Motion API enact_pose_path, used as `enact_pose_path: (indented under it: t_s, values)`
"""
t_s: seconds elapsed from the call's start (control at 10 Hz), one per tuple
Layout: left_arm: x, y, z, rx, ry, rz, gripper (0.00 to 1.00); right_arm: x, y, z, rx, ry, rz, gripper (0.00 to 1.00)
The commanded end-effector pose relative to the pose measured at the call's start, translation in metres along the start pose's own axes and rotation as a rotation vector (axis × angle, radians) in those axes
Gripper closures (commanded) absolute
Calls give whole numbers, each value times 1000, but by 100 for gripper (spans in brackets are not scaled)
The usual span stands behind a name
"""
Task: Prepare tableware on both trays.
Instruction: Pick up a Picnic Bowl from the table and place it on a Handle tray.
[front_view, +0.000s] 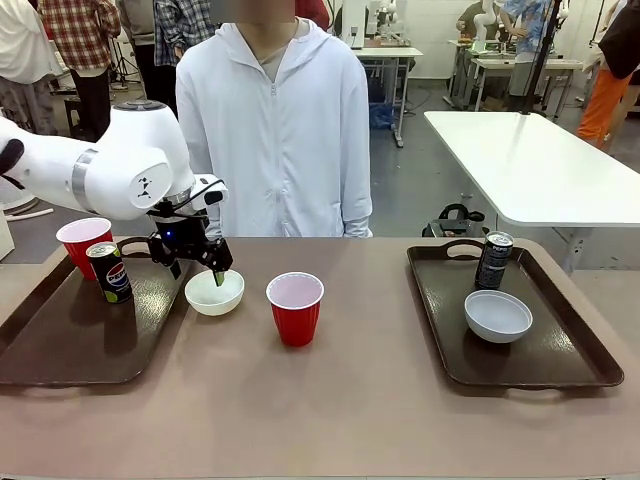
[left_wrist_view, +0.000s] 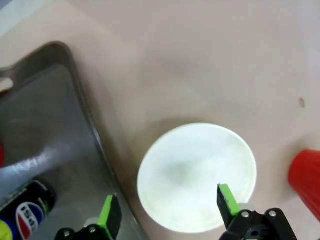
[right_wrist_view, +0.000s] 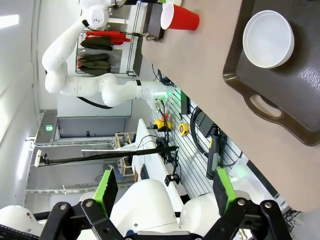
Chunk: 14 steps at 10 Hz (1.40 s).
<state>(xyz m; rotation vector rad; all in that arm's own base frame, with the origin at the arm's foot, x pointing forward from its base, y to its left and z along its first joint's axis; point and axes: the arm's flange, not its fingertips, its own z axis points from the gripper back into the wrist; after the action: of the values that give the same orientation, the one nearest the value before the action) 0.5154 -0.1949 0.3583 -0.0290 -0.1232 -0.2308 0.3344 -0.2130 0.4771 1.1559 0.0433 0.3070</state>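
Glossy dark brown plastic for the trays (front_view: 60, 345); smooth, matt tan desk (front_view: 330, 410); shiny red plastic cups (front_view: 296, 315); smooth white bowls (front_view: 214, 295); glossy printed metal cans (front_view: 110, 275).

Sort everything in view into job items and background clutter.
Job: left tray, left cup, left can; right tray, right bowl, right can; loose bowl, loose cup.
Clutter: white side table; far workbench.
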Motion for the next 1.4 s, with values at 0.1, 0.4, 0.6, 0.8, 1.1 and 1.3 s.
enact_pose_path:
  t_s: [0.1, 0.4, 0.6, 0.8, 1.1, 1.3]
  values:
    - [14, 6, 0, -4, 58, 44, 0, -2, 1, -6, -7, -10, -19, 0]
    - [16, 8, 4, -32, 69, 50, 20, -2, 1, -6, -7, -10, -19, 0]
    - [19, 12, 7, -29, 72, 60, 40, -2, 1, -6, -7, -10, -19, 0]
    - [17, 17, -2, 1, 82, 54, 60, -2, 1, -6, -7, -10, -19, 0]
    - [16, 25, -16, 57, 98, 29, 78, -2, 1, -6, -7, -10, -19, 0]
    - [17, 23, -17, 50, 100, 23, 78, -2, 1, -6, -7, -10, -19, 0]
